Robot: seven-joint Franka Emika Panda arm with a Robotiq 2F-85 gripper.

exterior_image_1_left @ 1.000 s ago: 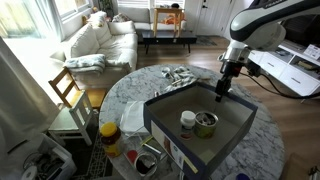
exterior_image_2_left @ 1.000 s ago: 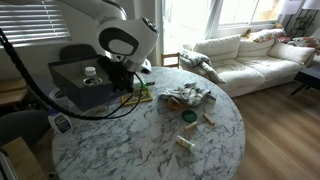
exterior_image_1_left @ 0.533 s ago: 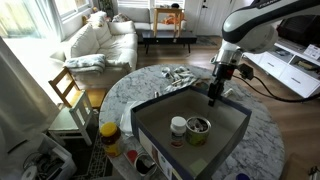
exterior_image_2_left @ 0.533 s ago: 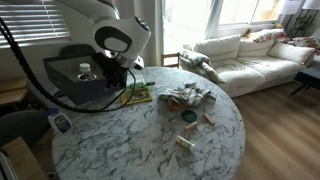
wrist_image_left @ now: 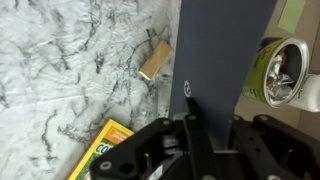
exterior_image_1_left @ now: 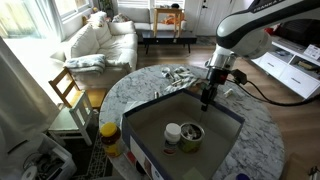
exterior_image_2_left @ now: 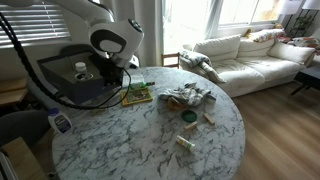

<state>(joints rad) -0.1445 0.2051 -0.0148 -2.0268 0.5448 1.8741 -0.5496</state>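
We see the claw (exterior_image_1_left: 206,98) clamped on one wall of the dark box (exterior_image_1_left: 155,115), which is held up above the marble desk (exterior_image_1_left: 135,88). Inside it stand an open can (exterior_image_1_left: 190,137) and a white-capped jar (exterior_image_1_left: 172,131). A yellow book (wrist_image_left: 105,145) and a small wooden block (wrist_image_left: 153,60) lie near the box.

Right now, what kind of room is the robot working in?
Most likely a living room in a home: there is a white sofa, a round marble table, and a wooden chair beside the table.
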